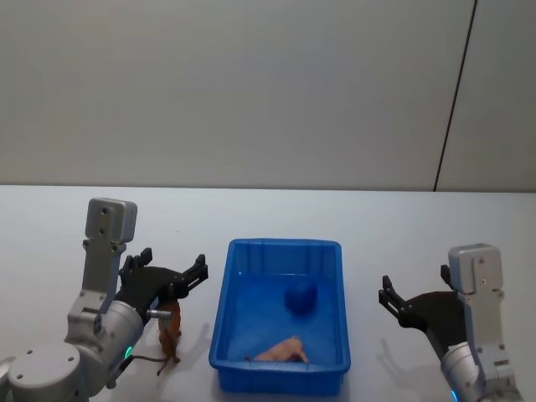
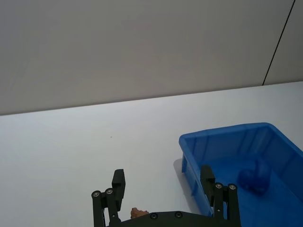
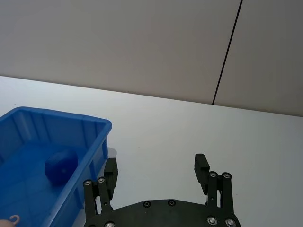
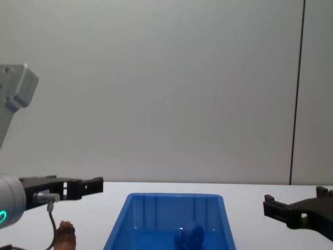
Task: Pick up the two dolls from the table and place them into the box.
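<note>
Partly hidden reddish doll (image 1: pixel 172 332) under left hand (image 1: pixel 173 266), right hand (image 1: pixel 416 285) beside box (image 1: pixel 285 244), both spread wide

Pink doll (image 1: pixel 285 350) lying in box (image 1: pixel 285 244), brown doll (image 1: pixel 171 329) seemingly upright on table (image 1: pixel 377 226)

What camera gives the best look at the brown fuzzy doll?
The head view: the brown doll stands nearly whole on the table, left of the box. The chest view catches its top at the bottom edge; the left wrist view, a sliver.

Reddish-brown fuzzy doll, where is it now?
Head view: the doll stands on the white table, left of the blue plastic bin, beneath the left gripper.
</note>
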